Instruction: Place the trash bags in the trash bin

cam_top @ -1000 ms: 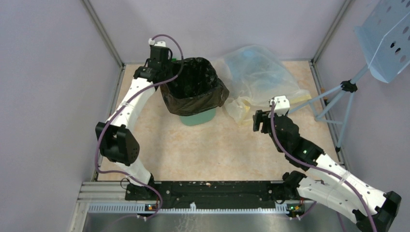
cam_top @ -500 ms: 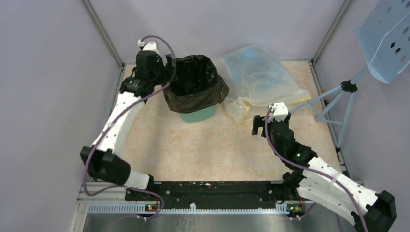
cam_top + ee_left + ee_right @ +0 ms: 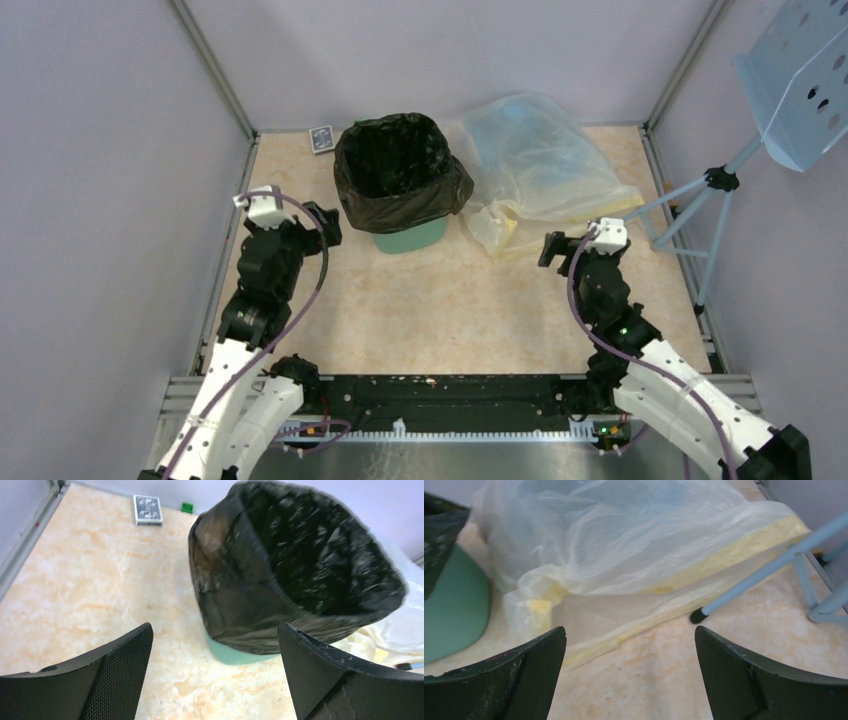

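Though seemingly folded low, pincers (image 3: 325,221) (image 3: 551,247) agape

glossy black trash bag (image 3: 402,178) over mint-green bin (image 3: 410,240). clear-yellowish plastic bag (image 3: 535,170) beside it. table (image 3: 450,300) beige, marbled; pale blue tripod (image 3: 700,200).

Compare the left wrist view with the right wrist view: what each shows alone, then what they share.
Left wrist only: the open mouth of the black trash bag and a small patterned box by the far wall. Right wrist only: the light-blue stand legs along their length. Both: the green trash bin below the bag, part of the black bag, the clear-yellowish bag and the marbled table.
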### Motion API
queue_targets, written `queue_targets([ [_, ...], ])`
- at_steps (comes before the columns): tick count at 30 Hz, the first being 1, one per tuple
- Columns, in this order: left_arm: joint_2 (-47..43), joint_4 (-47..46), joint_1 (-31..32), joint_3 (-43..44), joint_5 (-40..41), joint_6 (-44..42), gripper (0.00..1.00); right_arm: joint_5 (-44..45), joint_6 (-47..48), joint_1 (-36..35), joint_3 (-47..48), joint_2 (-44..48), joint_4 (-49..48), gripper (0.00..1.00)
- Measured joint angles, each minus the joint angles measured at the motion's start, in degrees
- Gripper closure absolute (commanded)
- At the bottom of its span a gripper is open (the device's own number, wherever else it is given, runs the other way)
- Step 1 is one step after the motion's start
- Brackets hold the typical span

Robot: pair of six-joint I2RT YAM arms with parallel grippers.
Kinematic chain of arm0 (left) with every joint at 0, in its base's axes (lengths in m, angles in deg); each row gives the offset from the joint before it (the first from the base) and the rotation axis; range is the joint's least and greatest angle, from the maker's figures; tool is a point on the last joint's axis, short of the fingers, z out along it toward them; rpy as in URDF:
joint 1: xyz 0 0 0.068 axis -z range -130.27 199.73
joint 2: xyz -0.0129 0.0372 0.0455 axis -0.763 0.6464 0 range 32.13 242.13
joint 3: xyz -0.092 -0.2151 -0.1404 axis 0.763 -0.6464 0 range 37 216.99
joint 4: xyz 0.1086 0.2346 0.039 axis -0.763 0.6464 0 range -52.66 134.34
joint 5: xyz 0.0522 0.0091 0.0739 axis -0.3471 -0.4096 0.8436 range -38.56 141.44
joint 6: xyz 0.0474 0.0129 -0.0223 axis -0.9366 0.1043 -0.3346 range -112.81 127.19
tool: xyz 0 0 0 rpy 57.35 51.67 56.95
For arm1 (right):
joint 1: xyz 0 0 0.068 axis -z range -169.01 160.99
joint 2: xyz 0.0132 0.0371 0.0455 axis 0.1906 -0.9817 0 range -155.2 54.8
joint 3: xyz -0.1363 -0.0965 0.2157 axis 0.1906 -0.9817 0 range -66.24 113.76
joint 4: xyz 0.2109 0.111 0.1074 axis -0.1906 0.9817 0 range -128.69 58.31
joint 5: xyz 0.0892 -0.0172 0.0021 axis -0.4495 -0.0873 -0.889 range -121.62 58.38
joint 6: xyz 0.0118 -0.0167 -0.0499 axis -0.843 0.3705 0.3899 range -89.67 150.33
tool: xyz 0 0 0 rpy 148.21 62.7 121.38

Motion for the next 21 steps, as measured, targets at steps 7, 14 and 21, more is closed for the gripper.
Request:
queue_targets([
  [7, -0.6, -10.3, 0.0, -16.9, -0.4, -1.6, 0.01, -5.9, -1.9, 16.3, -7.4, -0.8, -7.3, 0.04],
  [14, 2.0, -24.8, 0.0, -23.6, 1.6, -6.5, 0.01, -4.7, 5.5, 16.4, -13.8, -7.2, -24.6, 0.03],
  [21, 14.1, -39.1, 0.0, -28.6, 5.7, -13.1, 0.01, -2.2, 10.1, 17.6, -18.6, -31.1, -54.9, 0.06],
])
